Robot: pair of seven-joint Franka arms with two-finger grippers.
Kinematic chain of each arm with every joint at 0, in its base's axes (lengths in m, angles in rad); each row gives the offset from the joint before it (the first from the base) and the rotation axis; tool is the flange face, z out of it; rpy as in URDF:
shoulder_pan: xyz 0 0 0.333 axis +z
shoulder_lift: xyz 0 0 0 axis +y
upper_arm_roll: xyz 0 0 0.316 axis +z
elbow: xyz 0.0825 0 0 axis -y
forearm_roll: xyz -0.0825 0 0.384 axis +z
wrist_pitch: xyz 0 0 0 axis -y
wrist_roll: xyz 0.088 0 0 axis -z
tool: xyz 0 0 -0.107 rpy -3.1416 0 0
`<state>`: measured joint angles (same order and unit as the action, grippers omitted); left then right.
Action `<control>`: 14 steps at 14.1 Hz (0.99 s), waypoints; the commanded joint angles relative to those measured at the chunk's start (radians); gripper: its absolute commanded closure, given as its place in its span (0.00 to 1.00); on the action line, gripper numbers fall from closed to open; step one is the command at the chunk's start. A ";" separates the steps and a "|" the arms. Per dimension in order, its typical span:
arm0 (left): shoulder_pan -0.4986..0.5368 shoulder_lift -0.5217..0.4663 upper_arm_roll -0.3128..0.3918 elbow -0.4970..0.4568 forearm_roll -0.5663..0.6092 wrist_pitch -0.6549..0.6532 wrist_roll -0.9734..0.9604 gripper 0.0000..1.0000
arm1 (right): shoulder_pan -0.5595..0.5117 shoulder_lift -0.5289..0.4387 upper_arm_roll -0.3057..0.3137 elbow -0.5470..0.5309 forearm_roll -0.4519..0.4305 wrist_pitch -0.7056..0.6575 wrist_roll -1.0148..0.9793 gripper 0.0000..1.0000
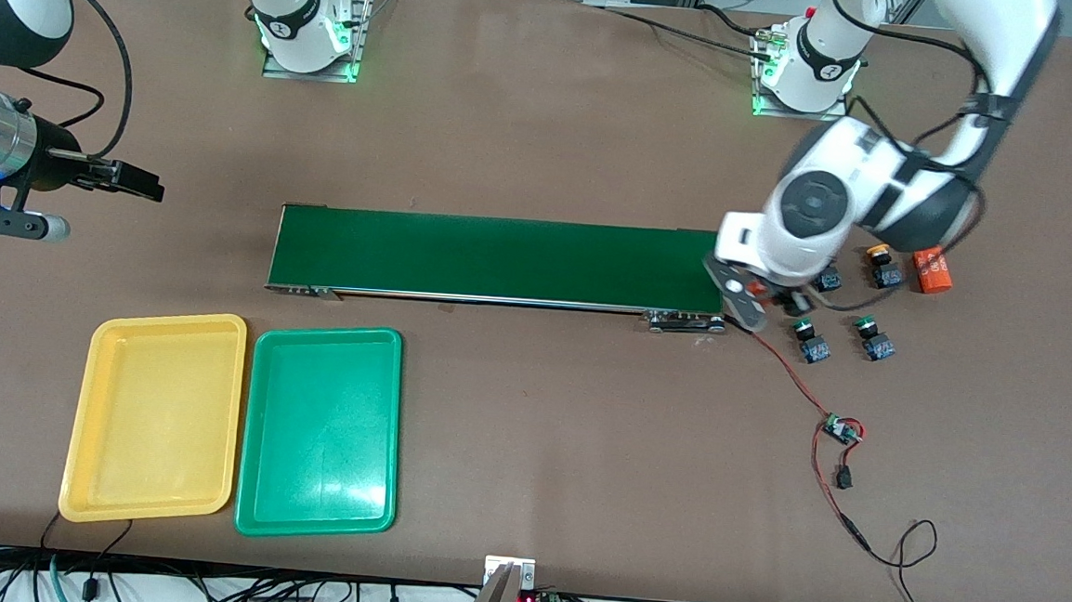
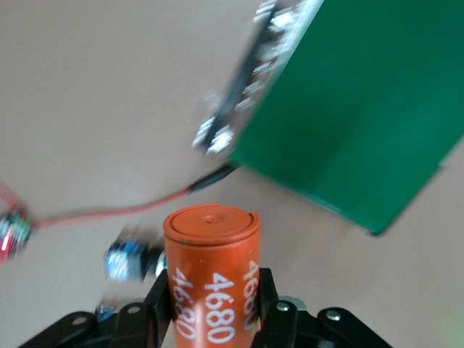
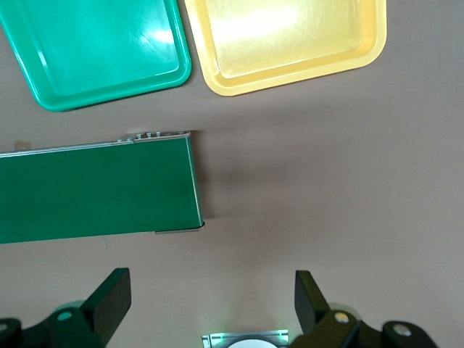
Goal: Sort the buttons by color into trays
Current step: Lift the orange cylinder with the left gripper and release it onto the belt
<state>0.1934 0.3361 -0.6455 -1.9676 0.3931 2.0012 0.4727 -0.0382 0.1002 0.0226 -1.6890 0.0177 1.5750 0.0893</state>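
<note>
My left gripper [image 1: 764, 296] is shut on an orange cylinder [image 2: 212, 275] printed "4680", held on its side just off the conveyor belt's [image 1: 501, 259] end toward the left arm's side. Beside it on the table lie the buttons: a yellow-capped one [image 1: 881, 264], two green-capped ones [image 1: 808, 339] [image 1: 872, 336], and one [image 1: 828, 281] partly hidden under the arm. A blurred button [image 2: 127, 261] shows in the left wrist view. My right gripper [image 1: 138, 182] hangs open and empty over bare table at the right arm's end. The yellow tray [image 1: 157, 417] and green tray [image 1: 321, 429] lie side by side, both empty.
A second orange cylinder [image 1: 931, 271] lies past the buttons toward the table's edge. A red-and-black wire with a small circuit board [image 1: 840, 428] trails from the belt's end toward the front camera. The right wrist view shows the belt's other end [image 3: 94, 188] and both trays' corners.
</note>
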 commanded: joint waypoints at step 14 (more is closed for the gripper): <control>-0.164 0.144 -0.017 -0.007 -0.017 0.130 0.231 0.04 | -0.011 0.013 0.005 0.028 0.016 -0.020 -0.014 0.00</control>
<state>0.0271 0.4964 -0.6554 -1.9730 0.3929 2.1520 0.6774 -0.0383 0.1007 0.0225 -1.6878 0.0177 1.5747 0.0891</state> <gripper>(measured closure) 0.502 0.000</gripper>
